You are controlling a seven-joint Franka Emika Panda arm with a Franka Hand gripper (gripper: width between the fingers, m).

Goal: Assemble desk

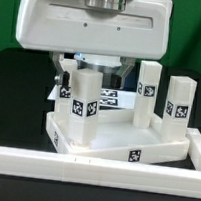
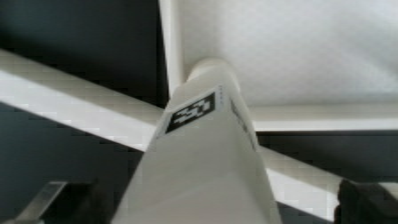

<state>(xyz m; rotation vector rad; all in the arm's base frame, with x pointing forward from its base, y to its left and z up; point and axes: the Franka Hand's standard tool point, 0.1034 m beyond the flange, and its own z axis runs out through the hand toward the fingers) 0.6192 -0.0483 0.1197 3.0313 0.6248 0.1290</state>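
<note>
The tabletop [image 1: 104, 139] is seen lying flat on the dark table, pushed into the corner formed by the white border rails [image 1: 131, 170], which run along its near edge and up the exterior view's right. This seating against the rails is judged to serve as a brace, so that the tabletop is kept from sliding while legs are pressed or turned into its sockets.

Legs are seen standing upright on the tabletop: the front leg [image 1: 85, 105] near the corner at the exterior view's left, a second leg [image 1: 147, 91] further back, and a third leg [image 1: 178, 109] at the exterior view's right. A fourth upright piece, partly hidden behind the front one, cannot be made out clearly. Each leg bears a black-and-white tag. Whether every leg is fully seated cannot be told.

The gripper [image 1: 91, 59] is held directly above the tabletop, over the front leg, with the large white wrist housing filling the upper part of the exterior view. In the wrist view the tagged leg [image 2: 205, 140] is seen rising between the two dark fingertips [image 2: 368, 195], which stand wide apart on either side and touch nothing. The jaws are spread wide, though not to their fullest, and no part is held. The leg is thus bracketed but free, a stance judged to suit either a fresh grasp or a withdrawal.
</note>
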